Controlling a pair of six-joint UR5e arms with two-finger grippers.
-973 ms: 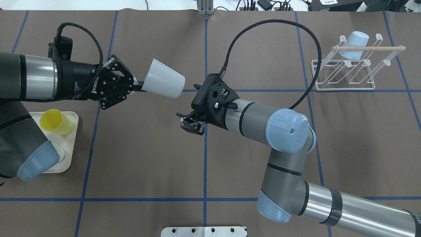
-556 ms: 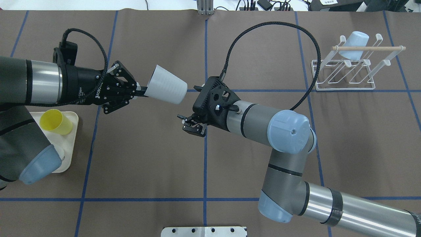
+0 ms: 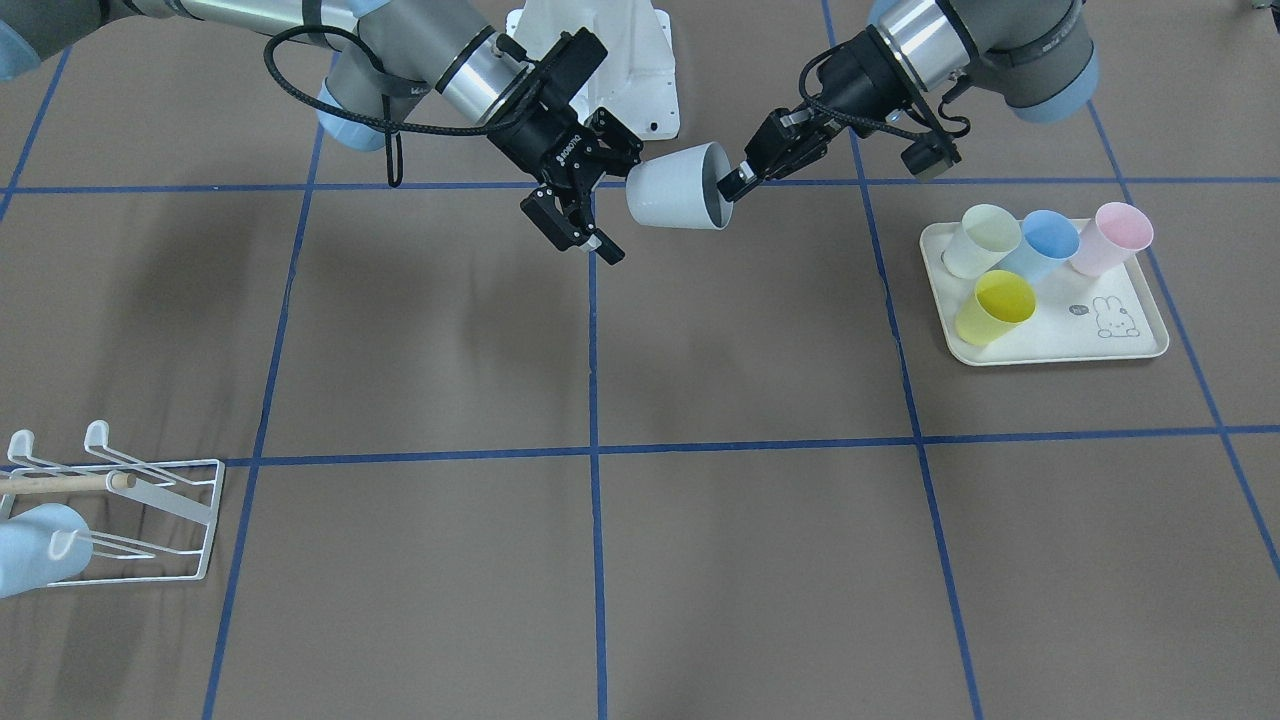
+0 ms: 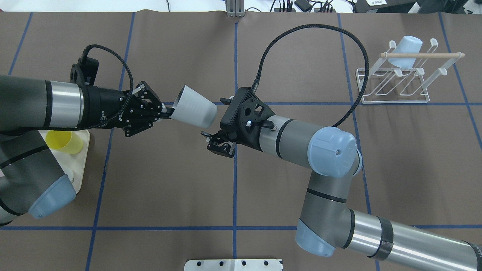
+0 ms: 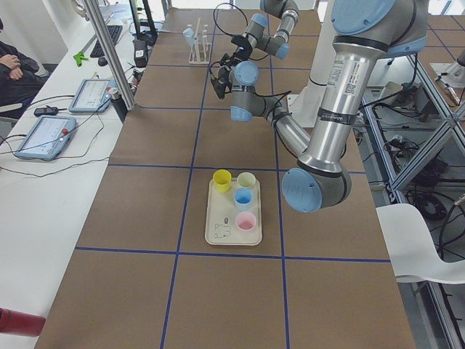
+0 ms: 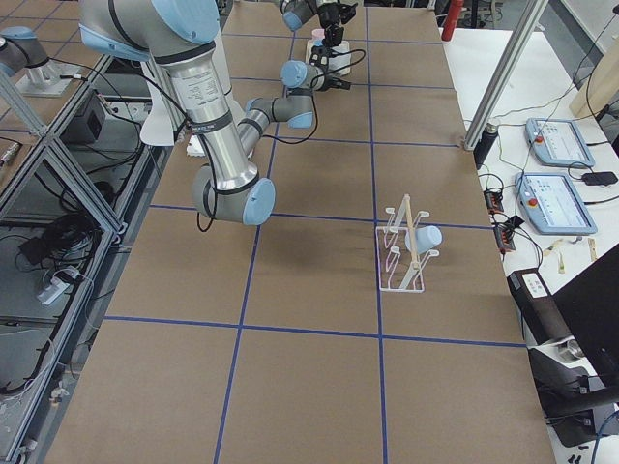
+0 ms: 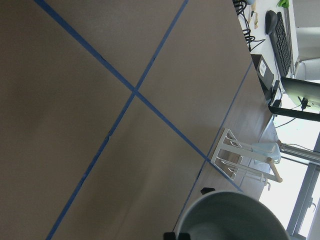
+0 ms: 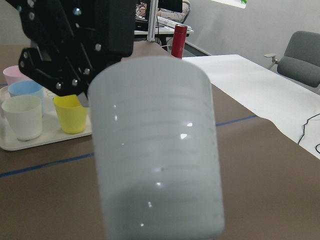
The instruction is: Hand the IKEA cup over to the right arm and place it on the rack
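Overhead exterior shows two arms, one rack (image 4: 395, 99) bearing one pale-blue cup (image 4: 404, 51), and one tray (image 3: 1120, 345) with four cups (image 3: 1000, 305). Brown paper gridded in blue tape covers the table (image 4: 158, 188); a desk (image 5: 43, 211) with tablets (image 5: 43, 138) runs alongside. The white ribbed cup (image 4: 196, 111) hangs sideways in midair, its rim pinched by the left gripper (image 4: 169, 111). The right gripper (image 3: 603, 190) gapes wide just beside its base.

The IKEA cup (image 4: 196, 110), pale grey-white with faint ribs, hangs on its side above the table, just toward 10 o'clock of centre in the overhead view. The left gripper (image 4: 166, 111) pinches its rim and its base points toward 4 o'clock. The right arm (image 4: 292, 137), silver-grey with blue caps, reaches in from 4 o'clock, and the right gripper (image 4: 215, 120) is spread wide just beside that base. The rack (image 4: 393, 99), white wire with a wooden dowel, stands upright at 2 o'clock.
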